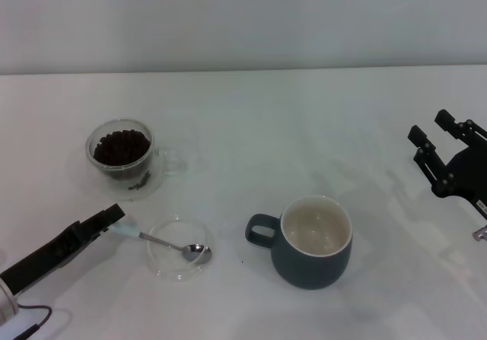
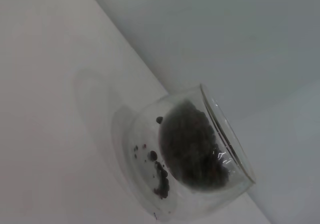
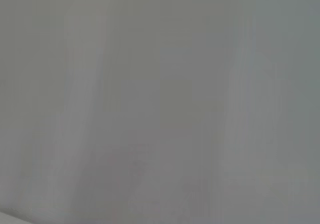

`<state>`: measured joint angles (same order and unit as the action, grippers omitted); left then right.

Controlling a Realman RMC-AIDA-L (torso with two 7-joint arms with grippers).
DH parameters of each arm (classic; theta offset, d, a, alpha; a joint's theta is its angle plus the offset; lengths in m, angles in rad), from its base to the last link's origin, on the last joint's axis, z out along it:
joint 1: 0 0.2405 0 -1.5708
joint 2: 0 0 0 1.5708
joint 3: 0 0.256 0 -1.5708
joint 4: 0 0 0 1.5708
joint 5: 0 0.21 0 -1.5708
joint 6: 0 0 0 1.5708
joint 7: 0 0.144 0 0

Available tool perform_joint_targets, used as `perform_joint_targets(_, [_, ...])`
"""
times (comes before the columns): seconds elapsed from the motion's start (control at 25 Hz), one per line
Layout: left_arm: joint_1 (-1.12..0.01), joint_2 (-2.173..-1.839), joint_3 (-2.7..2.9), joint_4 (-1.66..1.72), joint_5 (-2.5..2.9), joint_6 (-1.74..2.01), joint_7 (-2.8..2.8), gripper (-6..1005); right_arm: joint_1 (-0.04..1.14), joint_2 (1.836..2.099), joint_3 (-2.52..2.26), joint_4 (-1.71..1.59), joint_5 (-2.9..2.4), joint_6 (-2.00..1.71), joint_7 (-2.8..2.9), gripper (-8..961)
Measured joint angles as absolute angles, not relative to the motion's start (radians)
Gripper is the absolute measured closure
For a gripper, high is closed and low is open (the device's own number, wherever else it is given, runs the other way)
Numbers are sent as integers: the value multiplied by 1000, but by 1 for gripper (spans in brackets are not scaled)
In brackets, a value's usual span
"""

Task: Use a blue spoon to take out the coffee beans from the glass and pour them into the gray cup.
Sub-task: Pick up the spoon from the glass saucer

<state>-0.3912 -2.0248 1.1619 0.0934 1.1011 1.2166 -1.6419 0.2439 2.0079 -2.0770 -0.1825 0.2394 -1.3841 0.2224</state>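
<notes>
The blue spoon (image 1: pixel 163 242) lies with its silver bowl in a flat clear saucer (image 1: pixel 161 262); its pale blue handle points left. My left gripper (image 1: pixel 114 219) is at the front left, closing on the end of that handle. The glass (image 1: pixel 119 151) stands behind it at the left, holding a heap of coffee beans (image 1: pixel 121 146). The left wrist view shows the glass (image 2: pixel 230 154) with the beans (image 2: pixel 192 149) close up. The gray cup (image 1: pixel 316 243) stands right of the saucer, empty, its handle to the left. My right gripper (image 1: pixel 431 129) is parked at the far right, open and empty.
A few loose beans (image 1: pixel 139 182) sit at the foot of the glass. The white table (image 1: pixel 251 119) stretches back to a pale wall. The right wrist view shows only a blank pale surface.
</notes>
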Motion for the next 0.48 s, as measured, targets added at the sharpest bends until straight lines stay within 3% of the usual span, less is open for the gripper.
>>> perform_joint_targets(0.48, [-389,-2026,1158,99,1099,1215,-1650,798,238,2008,-2077,-183,239,-1385,222,498])
